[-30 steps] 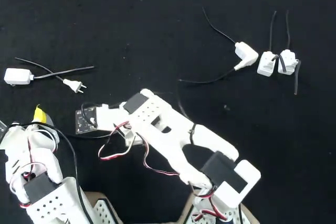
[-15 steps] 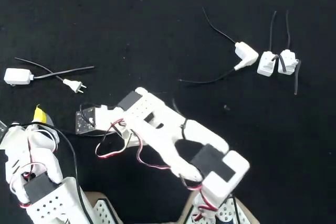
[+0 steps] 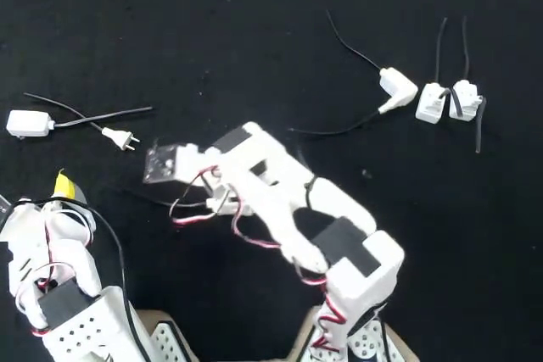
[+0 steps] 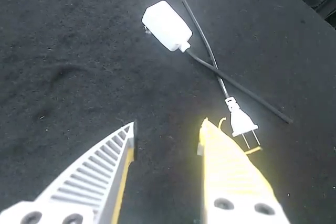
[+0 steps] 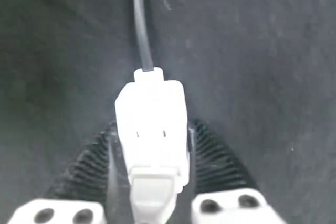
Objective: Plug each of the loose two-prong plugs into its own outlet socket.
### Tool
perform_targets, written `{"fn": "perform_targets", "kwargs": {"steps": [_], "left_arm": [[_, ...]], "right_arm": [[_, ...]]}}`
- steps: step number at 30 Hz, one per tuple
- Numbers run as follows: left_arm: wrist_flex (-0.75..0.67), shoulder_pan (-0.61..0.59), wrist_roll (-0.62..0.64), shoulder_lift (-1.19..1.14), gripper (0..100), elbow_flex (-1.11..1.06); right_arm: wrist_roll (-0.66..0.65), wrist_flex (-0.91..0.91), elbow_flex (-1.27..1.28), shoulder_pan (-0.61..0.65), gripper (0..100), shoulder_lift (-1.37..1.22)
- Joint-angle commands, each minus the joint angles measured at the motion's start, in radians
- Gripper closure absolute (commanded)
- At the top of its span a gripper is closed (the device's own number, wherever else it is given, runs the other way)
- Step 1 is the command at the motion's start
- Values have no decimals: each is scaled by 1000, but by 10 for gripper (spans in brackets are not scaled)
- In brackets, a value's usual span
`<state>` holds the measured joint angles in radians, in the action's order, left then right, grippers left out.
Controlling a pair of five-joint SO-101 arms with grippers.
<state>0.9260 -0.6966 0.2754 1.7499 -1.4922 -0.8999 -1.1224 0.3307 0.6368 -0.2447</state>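
1. Because it is lying loose at the far left of the table, the white adapter block (image 3: 27, 123) is going untouched. Its short cord is crossing that of the two-prong plug (image 3: 120, 136), whose prongs are pointing right and slightly toward the near side.
2. The left gripper (image 4: 168, 129) is hanging on the near side of that plug, apart from it. Its jaws are about half open with nothing between them, probably lined up to take the plug.
3. The right arm (image 3: 280, 201) is stretching leftward across the middle. The right gripper (image 5: 152, 132) is squeezing a white connector (image 5: 151, 106) by its flanks, and the cord is leading away from the fingers, likely so the connector can be carried to its mate. I cannot tell whether it is a plug or a socket.
4. At the far right, an angled white plug (image 3: 395, 89) is lying just beside a pair of white socket pieces (image 3: 431, 103), all seemingly already joined to their mates.
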Motion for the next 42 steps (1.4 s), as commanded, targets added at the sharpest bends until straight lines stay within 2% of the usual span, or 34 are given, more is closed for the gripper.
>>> {"fn": "perform_targets", "kwargs": {"steps": [1, 6, 9, 14, 19, 30, 36, 42], "left_arm": [[-17, -2, 8, 11, 798, 61], [-18, -2, 8, 11, 798, 61], [-18, -2, 8, 11, 798, 59], [-20, -1, 8, 11, 798, 58], [-20, -1, 8, 11, 798, 58], [-20, -1, 8, 11, 798, 56], [-20, -1, 8, 11, 798, 56], [-20, -1, 8, 11, 798, 56]], "right_arm": [[54, -57, -64, -63, 988, 101], [345, -123, -76, -172, 987, 321], [425, -176, -139, -307, 987, 406], [569, -189, -309, -566, 985, 400], [658, -172, -484, -706, 985, 248], [664, -255, -1023, -741, 986, -309], [766, -368, -1369, -743, 984, -601], [770, -459, -1689, -760, 983, -860]]}}
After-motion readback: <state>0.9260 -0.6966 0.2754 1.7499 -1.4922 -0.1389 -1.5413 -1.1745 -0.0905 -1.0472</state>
